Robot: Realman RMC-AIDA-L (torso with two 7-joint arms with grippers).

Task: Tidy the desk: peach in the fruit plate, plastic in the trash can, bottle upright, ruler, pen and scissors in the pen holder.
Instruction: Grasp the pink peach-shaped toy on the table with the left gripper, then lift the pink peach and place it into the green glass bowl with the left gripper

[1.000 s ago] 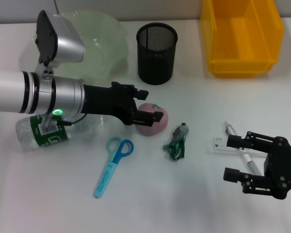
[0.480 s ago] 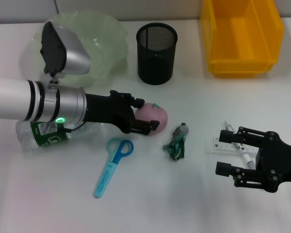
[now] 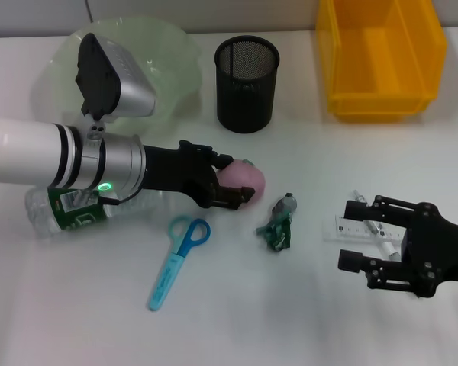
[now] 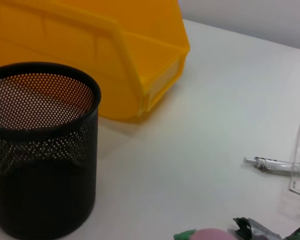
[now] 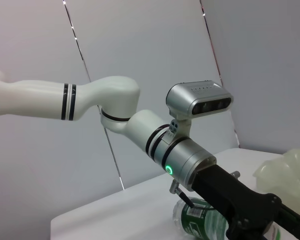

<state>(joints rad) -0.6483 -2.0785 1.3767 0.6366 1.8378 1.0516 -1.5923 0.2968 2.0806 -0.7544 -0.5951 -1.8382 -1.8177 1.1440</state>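
Item, peach step: my left end effector (image 3: 230, 183) has its fingers open about the peach (image 3: 243, 179) low over the bench; next, I judge, close and lift toward the fruit plate (image 3: 172, 57) behind it; right end effector (image 3: 370, 236) idle, spread apart.

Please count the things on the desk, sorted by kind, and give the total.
Containers: 3: fruit plate, pen holder, yellow bin.
Stationery: 3: scissors, ruler, pen.
Fruit: 1: peach.
Bottle: 1: bottle.
Wrapper: 1: plastic.
Total: 9.
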